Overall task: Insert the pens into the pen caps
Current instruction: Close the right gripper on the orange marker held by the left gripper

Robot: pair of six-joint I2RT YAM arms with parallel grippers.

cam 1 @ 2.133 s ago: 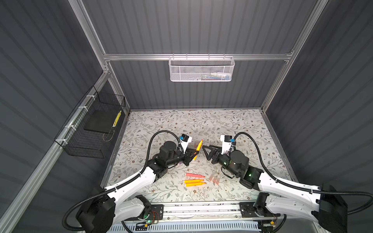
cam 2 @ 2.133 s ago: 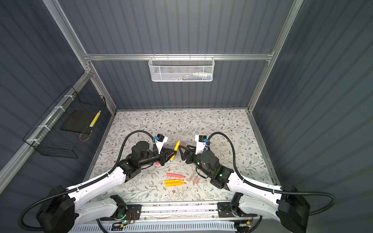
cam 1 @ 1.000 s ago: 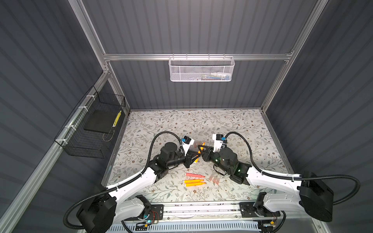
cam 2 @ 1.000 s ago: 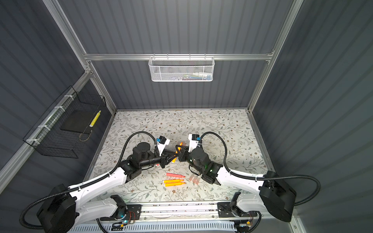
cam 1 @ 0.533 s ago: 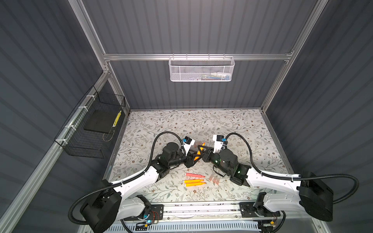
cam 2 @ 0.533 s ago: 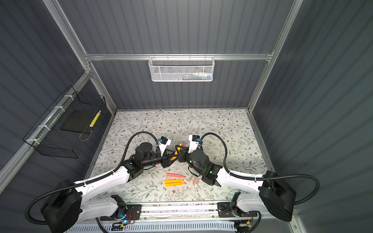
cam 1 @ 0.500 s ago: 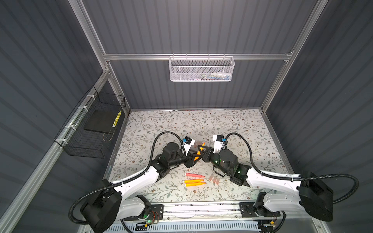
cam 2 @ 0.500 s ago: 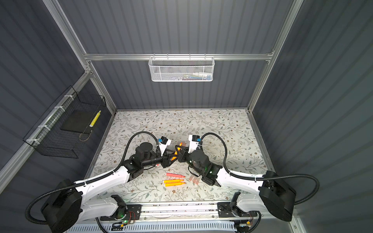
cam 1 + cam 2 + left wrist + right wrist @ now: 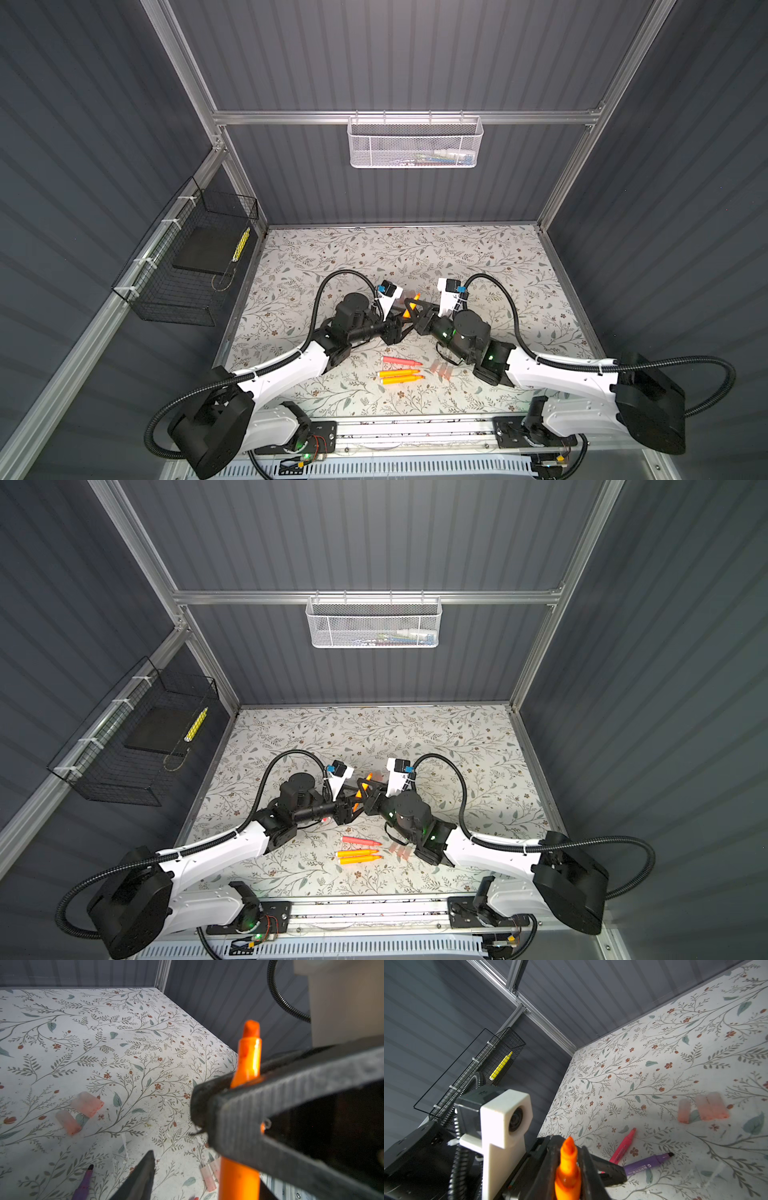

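Two arms meet above the flowered counter (image 9: 374,257). The right claw (image 9: 568,1148) is pressed tight on an orange pen (image 9: 568,1169), pinching it just under the neck with the felt tip pointing up, clear of the surface. The left claw (image 9: 399,321) stands spread beside it. In the left wrist view one of its fingers (image 9: 143,1176) hangs well off the barrel, so the right arm alone appears to carry the pen.

By my reading the step in hand is a mid-air pass, with capping to come. To do it well, the left arm should back straight off without brushing the barrel, since a nudge could twist the pen in the pinch. The right arm should hold the tip exposed and level, because that is the end a cap must slide over.

None of the pen caps (image 9: 442,370) looks fitted. One group lies near the front edge, just beside a pink pen (image 9: 401,360) and two orange pens (image 9: 400,376) laid in a row.

The right wrist view adds what the top views mostly hide behind the left arm: a purple pen (image 9: 648,1162) and a second pink pen (image 9: 623,1147) on the counter close to the claws, with more caps (image 9: 702,1108) beyond. Only the top views show the front row.
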